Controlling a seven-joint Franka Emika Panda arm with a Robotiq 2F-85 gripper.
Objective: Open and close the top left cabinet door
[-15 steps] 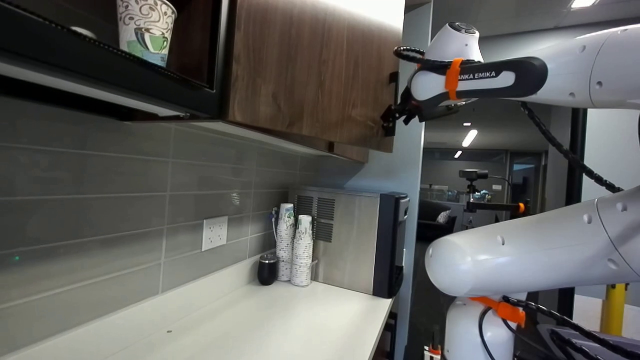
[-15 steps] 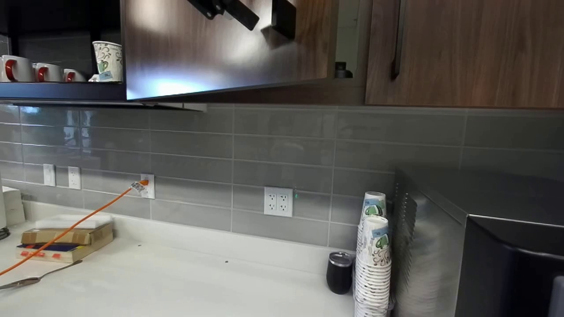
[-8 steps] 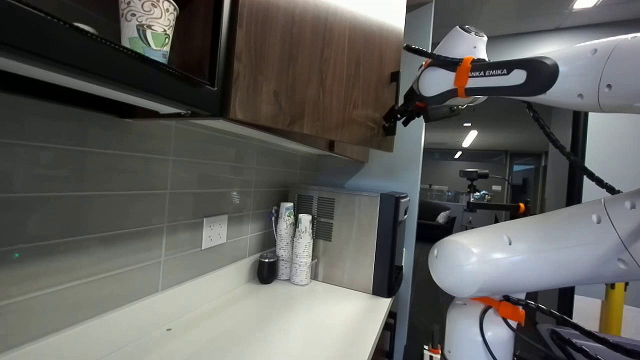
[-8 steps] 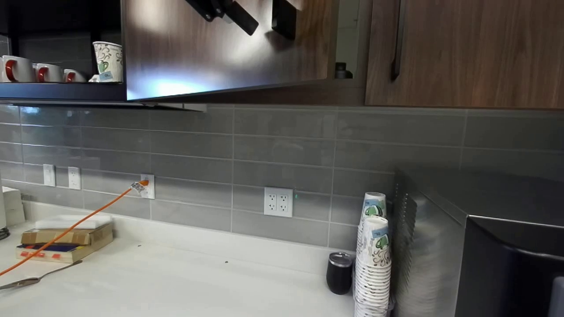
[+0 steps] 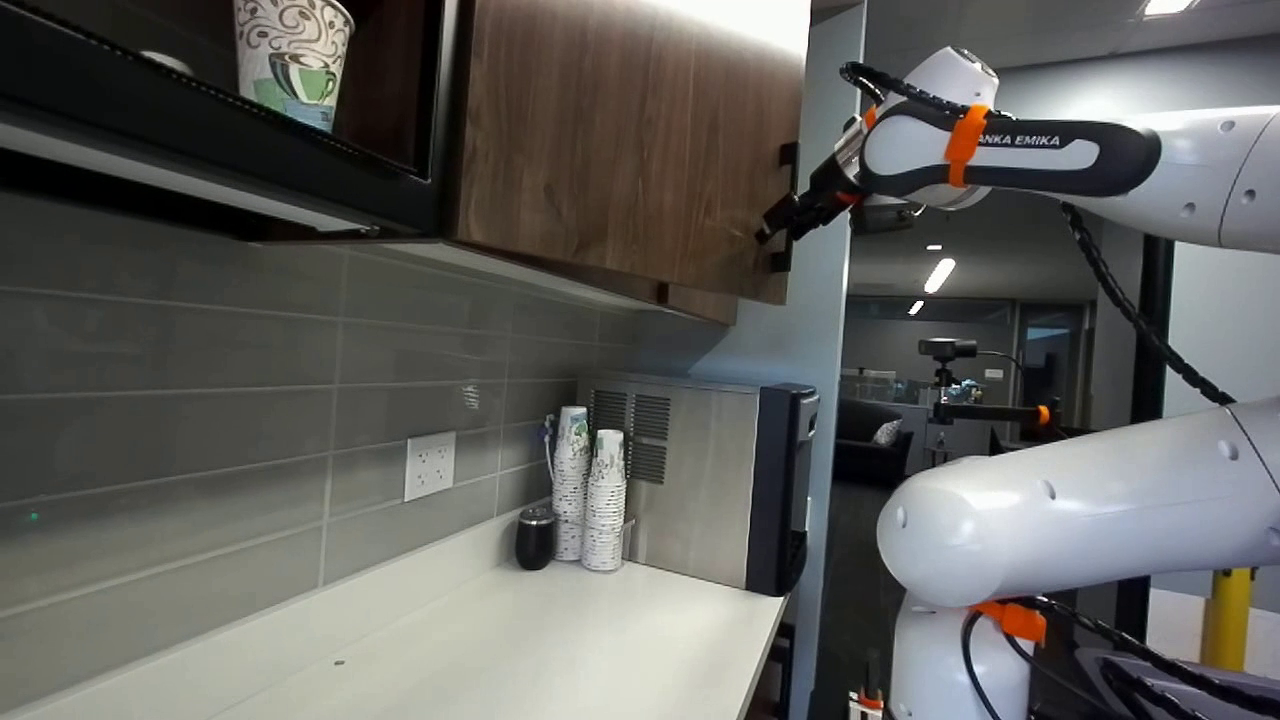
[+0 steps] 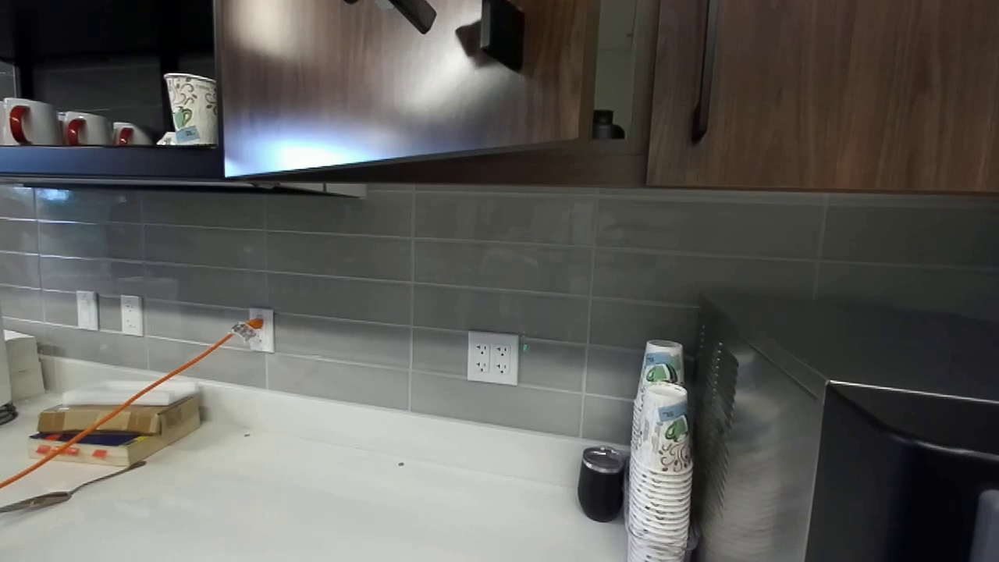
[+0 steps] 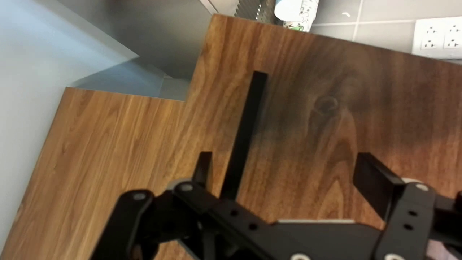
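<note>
The top left cabinet door (image 5: 630, 140) is a dark-brown wood panel in both exterior views (image 6: 351, 101). It stands partly open. Inside the gap beside it (image 6: 615, 78), part of the cabinet's interior shows. Its black bar handle (image 7: 247, 126) runs through the wrist view; in an exterior view its end (image 6: 503, 35) juts out. My gripper (image 7: 288, 166) is open, with the handle between its fingers in the picture, closer to the left one. In an exterior view the gripper (image 5: 778, 232) is at the handle's lower part; contact cannot be told. A fingertip (image 6: 415, 16) shows at the top edge.
Another wood door (image 6: 827, 94) is alongside. A black-framed shelf (image 5: 400, 200) holds a patterned paper cup (image 5: 295, 70). Below, on the white counter (image 5: 560, 650), stand cup stacks (image 5: 603, 510), a black tumbler (image 5: 535, 540) and a steel machine (image 5: 690, 490). A pale wall (image 7: 32, 72) borders the cabinets.
The arm has shifted right in an exterior view and the hand has tilted, fingers pointing more downward. In an exterior view the fingers have moved up and left. The door has not visibly moved.
</note>
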